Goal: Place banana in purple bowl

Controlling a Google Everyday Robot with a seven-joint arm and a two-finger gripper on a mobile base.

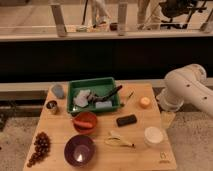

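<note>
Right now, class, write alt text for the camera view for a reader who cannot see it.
A banana lies on a wooden table, right of the purple bowl and apart from it. A robot arm stands by the table's right side; its tool points down. A green tray sits farther back.

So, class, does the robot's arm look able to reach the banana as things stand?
Probably yes: the banana lies uncovered on the table, and the arm stands close beside the table. Only a white cup sits between them. The pincer is open.
</note>
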